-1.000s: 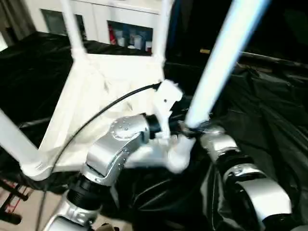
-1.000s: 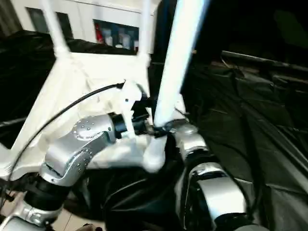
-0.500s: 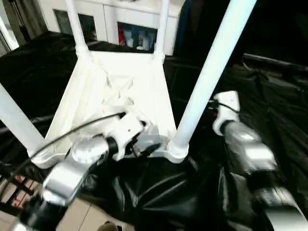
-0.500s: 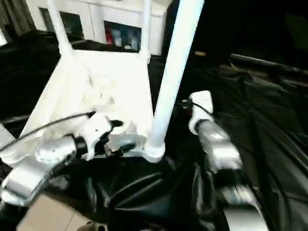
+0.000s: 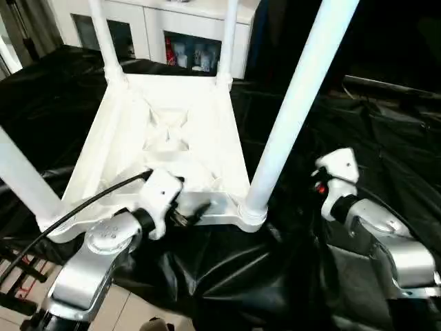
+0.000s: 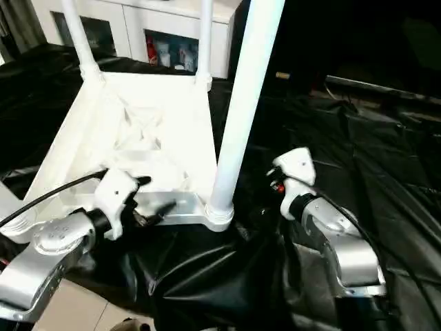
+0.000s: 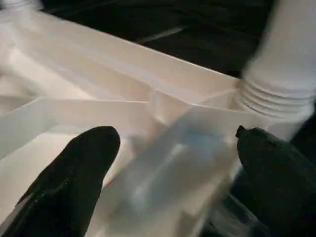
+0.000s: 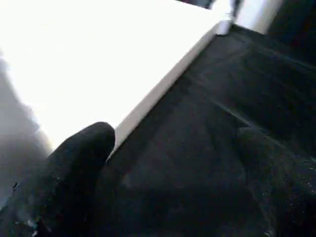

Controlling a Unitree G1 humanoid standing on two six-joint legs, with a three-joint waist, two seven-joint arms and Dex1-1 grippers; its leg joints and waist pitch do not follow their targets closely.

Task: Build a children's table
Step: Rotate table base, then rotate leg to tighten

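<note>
The children's table (image 5: 172, 131) lies upside down on a black sheet, its ribbed X-braced underside facing up. Its legs stand upright in the corner sockets; the near right leg (image 5: 293, 110) rises closest to me. My left gripper (image 7: 173, 163) is open at the table's near rim, just left of that leg's socket (image 5: 251, 210). Its two black fingers (image 7: 74, 177) stand wide apart, with the white rim ahead of them. My right gripper (image 8: 173, 168) is open over the black sheet, right of the leg and apart from it, holding nothing. Its white wrist (image 5: 337, 169) is raised.
The black sheet (image 5: 386, 124) covers the work surface in folds. A white cabinet (image 5: 186, 27) with glass doors stands behind the table. A red and black frame (image 5: 14, 276) shows at the lower left, above pale floor (image 5: 131, 310).
Both arms have drawn back from the base of the near right leg. The right one has swung out to the right, the left one down to the near rim. The camera has also shifted.
</note>
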